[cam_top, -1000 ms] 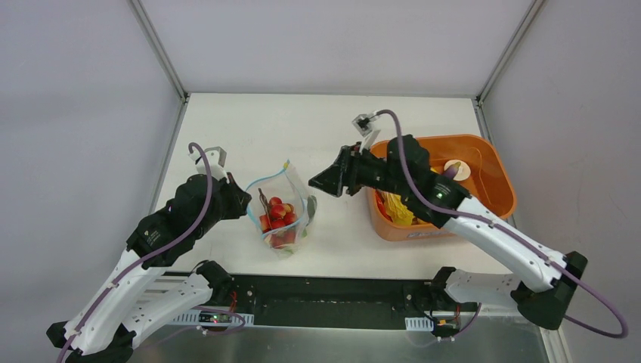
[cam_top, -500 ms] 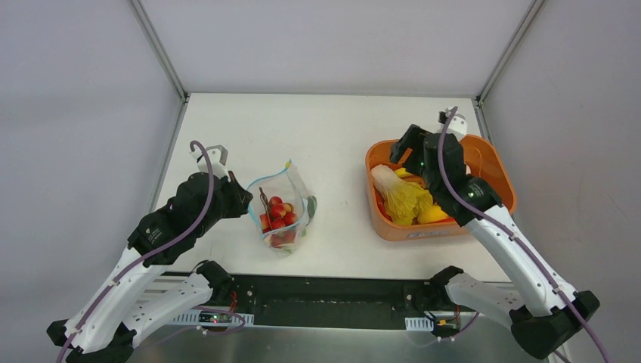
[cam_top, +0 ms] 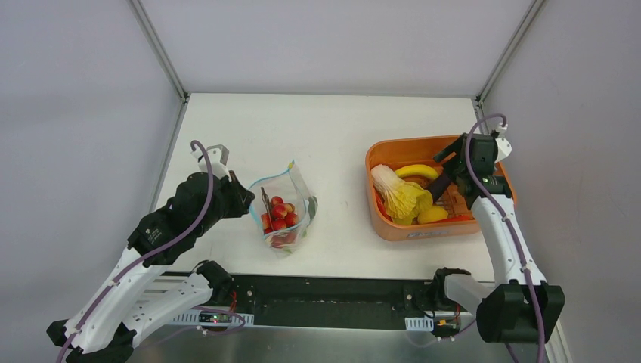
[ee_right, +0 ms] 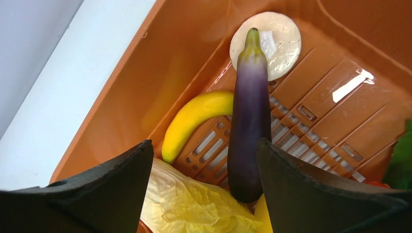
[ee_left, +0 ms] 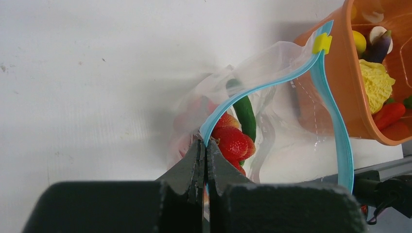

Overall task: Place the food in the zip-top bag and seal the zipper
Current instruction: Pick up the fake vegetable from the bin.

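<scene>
— White table (cam_top: 332, 128) between grey walls. How many containers?
— Two: one clear zip-top bag (cam_top: 297, 184) standing mouth up, left of centre; one orange tub (cam_top: 401, 229) at right, well apart from it.
— Food in the bag?
— Red strawberries (ee_left: 232, 141), too bunched to count; one green cucumber (ee_left: 245, 112) touching them.
— In the tub?
— One purple eggplant (ee_right: 250, 111), one banana (ee_right: 194, 116) beside it, one pale mushroom cap (ee_right: 279, 48) under the eggplant's stem, one leafy yellow cabbage (ee_right: 194, 208), among other pieces.
— Claws?
— Left gripper (ee_left: 204, 144) squeezed tight on the blue zipper (ee_left: 335, 126) at one lip of the gaping mouth; one yellow slider (ee_left: 321, 42) at the strip's far end. Right gripper (ee_right: 205, 145) spread wide over the eggplant, holding nothing.
— Any writing?
— Strip of print on the tub's near wall, too small to read.
</scene>
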{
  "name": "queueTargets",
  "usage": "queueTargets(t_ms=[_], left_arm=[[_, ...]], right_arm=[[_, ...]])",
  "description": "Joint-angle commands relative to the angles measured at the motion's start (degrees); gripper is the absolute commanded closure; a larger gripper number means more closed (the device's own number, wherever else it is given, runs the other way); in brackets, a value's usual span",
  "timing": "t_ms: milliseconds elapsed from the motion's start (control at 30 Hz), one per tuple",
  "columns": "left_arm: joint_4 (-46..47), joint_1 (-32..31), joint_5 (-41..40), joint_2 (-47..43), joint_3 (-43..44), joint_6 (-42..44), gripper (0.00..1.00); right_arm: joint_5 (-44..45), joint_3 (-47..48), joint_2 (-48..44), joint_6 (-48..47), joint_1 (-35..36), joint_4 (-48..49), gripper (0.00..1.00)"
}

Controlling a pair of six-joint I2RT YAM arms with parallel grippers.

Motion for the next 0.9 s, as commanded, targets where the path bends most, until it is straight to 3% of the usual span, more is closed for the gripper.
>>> queueTargets(t_ms=[0,433,600,867], left_arm=[[1.5,0.6,1.3,0.0,1.1,-0.3,1.0],[3.5,0.6,3.2,0.4,0.1,-0.2,1.0],[4.4,0.6,4.0,-0.4,-0.8,-0.5,1.0],[3.6,0.6,3.8,0.1,-0.3,0.6,1.0]], right_arm=[[-5.5,-0.7,1.6,3.1,-3.1,5.4,0.2],[-6.5,0.7,14.0,3.2,-10.5,7.8,0.23],[-6.6,0.1,17.9,3.0,-11.1,10.0,0.36],[-8.0,0.9,22.7,1.9,-11.2,10.8,0.45]])
